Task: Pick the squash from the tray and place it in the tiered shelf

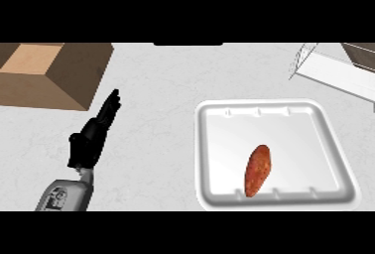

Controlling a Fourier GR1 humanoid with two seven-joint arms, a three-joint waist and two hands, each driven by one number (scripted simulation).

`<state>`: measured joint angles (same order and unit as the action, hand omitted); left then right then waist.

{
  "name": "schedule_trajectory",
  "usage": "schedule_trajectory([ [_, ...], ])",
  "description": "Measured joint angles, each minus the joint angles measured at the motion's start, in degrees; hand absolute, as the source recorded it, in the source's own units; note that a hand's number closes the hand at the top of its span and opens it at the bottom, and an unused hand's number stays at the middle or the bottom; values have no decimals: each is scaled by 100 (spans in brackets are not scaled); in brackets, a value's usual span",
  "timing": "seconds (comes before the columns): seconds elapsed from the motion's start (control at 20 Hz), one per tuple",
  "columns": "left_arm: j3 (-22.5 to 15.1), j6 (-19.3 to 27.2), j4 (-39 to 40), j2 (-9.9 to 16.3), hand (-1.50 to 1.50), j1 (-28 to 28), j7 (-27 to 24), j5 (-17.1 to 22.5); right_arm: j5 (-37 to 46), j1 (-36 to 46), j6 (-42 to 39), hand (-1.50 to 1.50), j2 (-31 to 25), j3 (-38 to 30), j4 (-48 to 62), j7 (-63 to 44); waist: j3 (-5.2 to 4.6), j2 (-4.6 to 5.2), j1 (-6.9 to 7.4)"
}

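Squash (258, 169), orange-brown and elongated, lies inside white tray (275, 111) at lower right of frame, toward tray's near rim, tilted slightly off vertical. Tiered shelf (333, 69) sits at upper right corner, partly cut by frame edge, apart from tray. Brown cardboard box (51, 72) fills upper left. Left hand (93, 134) at left of frame, fingers straight, pointing up toward box corner, holding nothing. Pale counter (164, 84) between hand and tray bare. Right hand out of view.

Kitchen setting: pale marbled counter (161, 84) carrying a white food tray (219, 149), wire tiered shelf (337, 67) at 2 o'clock, cardboard box (51, 74) at 10 o'clock.
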<state>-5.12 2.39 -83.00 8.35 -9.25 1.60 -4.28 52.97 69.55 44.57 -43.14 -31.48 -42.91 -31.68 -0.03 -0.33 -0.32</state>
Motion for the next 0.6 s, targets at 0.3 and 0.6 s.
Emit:
schedule_trajectory([
  [0.3, 77, 47, -36, 14, 0, 119, -23, -15, -21, -468, -740, -150, -437, -249, -954, -1062, -5, -49, -154],
  [0.6, 155, 88, -168, 48, 0, 247, 40, -6, -376, -1476, -2109, -150, -853, -631, -2114, -1813, -2, -99, -316],
])
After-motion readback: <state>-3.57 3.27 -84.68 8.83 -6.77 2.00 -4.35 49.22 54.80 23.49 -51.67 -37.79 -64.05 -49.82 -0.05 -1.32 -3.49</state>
